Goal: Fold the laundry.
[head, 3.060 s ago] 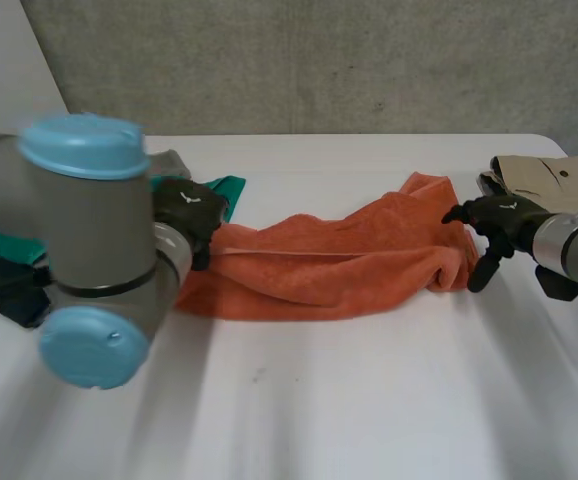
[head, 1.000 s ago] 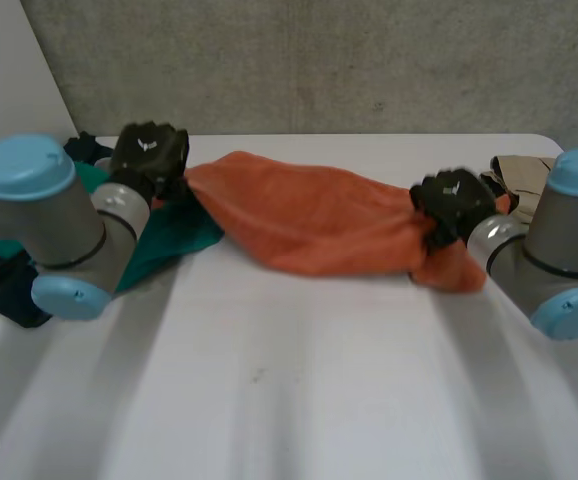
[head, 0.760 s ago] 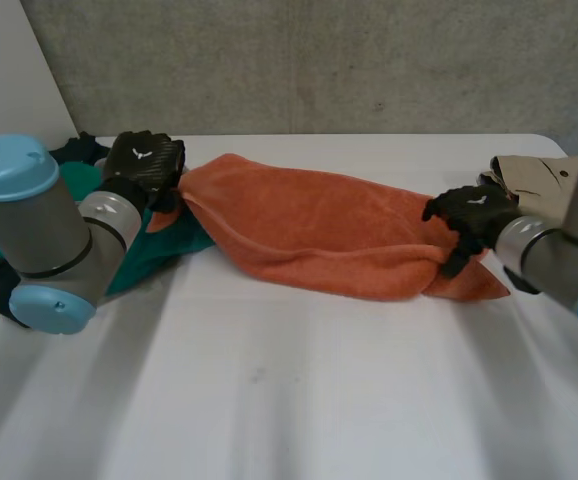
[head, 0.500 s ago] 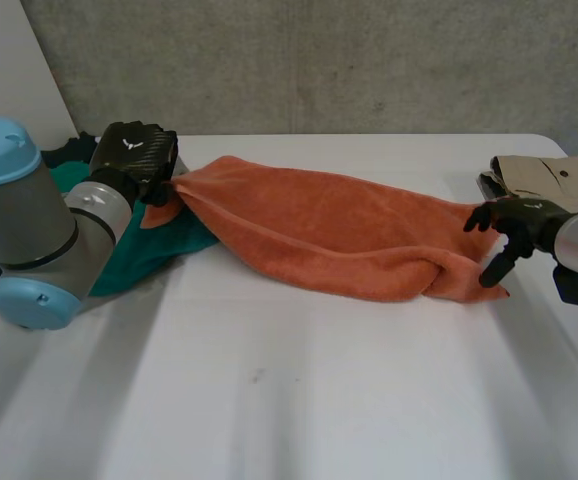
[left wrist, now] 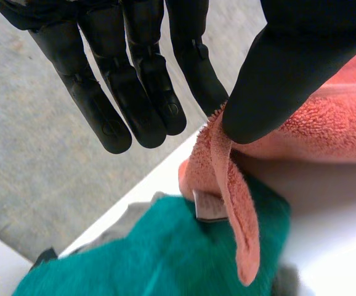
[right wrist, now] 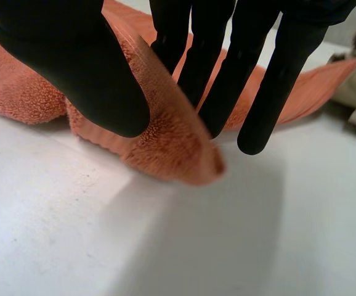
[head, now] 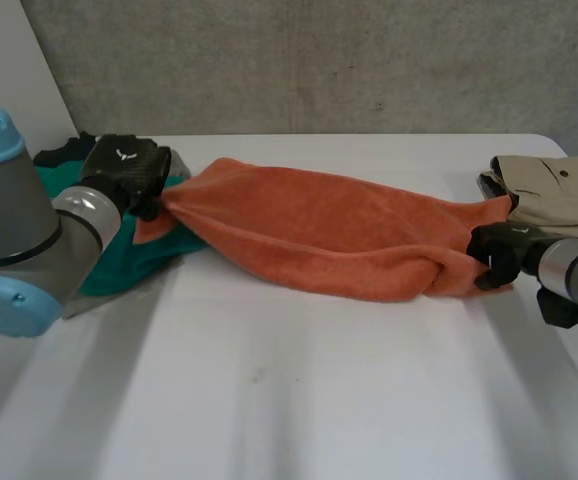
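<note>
An orange towel [head: 329, 235] lies stretched across the far half of the white table [head: 299, 400], from the left side to the right side. It is not flat: it is long and bunched, with folds running along it.

The left hand [head: 127, 172] is at the left end of the towel, at the far left of the table. In the left wrist view the thumb [left wrist: 289, 68] presses on the edge of the towel. The fingers [left wrist: 135, 86] are straight and close together, and the nearest one meets the same edge, so the hand pinches the towel there. A corner of the towel hangs down from this grip, and a small white label [left wrist: 210, 209] shows just beside it. Under this end lies a green cloth [head: 134, 255], spread on the table at the left. A dark cloth [head: 59, 152] lies at its far side.

The right hand [head: 497, 255] is at the right end of the towel, low at the table. In the right wrist view the thumb is on one side of a raised fold and the fingers [right wrist: 215, 74] are on the other side, so the hand pinches this fold between them. The tip of the towel sticks out from the grip, just above the table.

A folded beige garment [head: 559, 190] lies at the far right of the table, just beside the right end of the towel.
</note>
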Robot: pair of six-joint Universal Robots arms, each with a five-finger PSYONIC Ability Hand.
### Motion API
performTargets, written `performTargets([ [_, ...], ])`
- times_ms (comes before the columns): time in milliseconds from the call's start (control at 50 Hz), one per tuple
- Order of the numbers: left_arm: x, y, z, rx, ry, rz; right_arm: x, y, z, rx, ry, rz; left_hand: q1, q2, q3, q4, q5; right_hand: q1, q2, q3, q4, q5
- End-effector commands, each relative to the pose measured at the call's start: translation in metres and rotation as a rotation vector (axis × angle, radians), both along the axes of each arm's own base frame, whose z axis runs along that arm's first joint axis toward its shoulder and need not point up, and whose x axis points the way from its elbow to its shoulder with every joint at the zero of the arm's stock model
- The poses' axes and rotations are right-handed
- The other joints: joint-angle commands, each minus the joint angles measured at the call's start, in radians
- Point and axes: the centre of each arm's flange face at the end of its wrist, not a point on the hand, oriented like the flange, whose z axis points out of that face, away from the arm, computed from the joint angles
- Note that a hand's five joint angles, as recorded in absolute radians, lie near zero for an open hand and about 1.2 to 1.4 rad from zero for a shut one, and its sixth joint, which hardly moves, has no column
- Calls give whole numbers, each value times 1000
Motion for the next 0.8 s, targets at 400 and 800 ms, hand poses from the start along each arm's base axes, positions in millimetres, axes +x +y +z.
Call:
performTargets([
  [400, 13, 76, -15, 239, -532, -201, -29, 66, 46, -155, 729, 399, 239, 199, 204, 195, 245, 254, 218, 213, 203, 218],
  [800, -24, -74, 205, -799, 105, 72, 26, -65, 242, -1201, 173, -217, 239, 199, 204, 195, 245, 254, 218, 213, 203, 218],
])
